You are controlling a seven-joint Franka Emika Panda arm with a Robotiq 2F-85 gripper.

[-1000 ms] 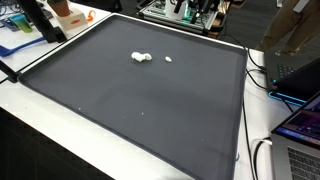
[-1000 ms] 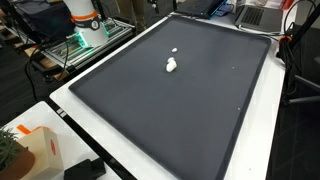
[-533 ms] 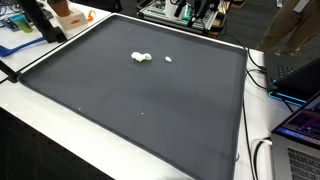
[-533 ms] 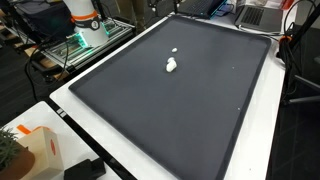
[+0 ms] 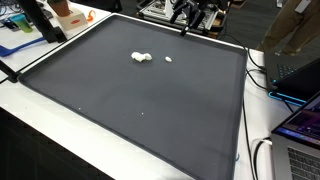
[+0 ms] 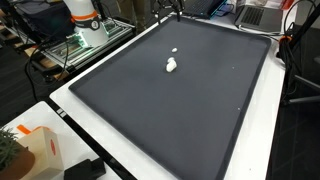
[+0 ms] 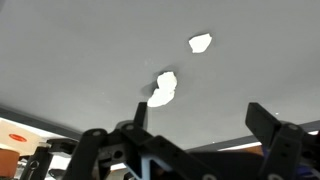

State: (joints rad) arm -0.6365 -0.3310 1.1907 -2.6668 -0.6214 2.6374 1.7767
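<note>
Wrist view first: the end effector (image 7: 180, 135) has its jaws spread wide with nothing between them. You can't read that from either exterior view, where it's just a small dark shape over one table edge. Not far in from that edge a crumpled white lump (image 7: 163, 88) lies soft and irregular on the table (image 5: 130, 115), which is flat, matte and dark grey. A smaller white scrap (image 7: 200, 42) sits near it, not touching. All the views show the table's white rim.

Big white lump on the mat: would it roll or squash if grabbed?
The lump looks crumpled, so it would probably squash. Its bumpy shape likely stops it rolling on the flat mat. It seems small, so probably light.
</note>
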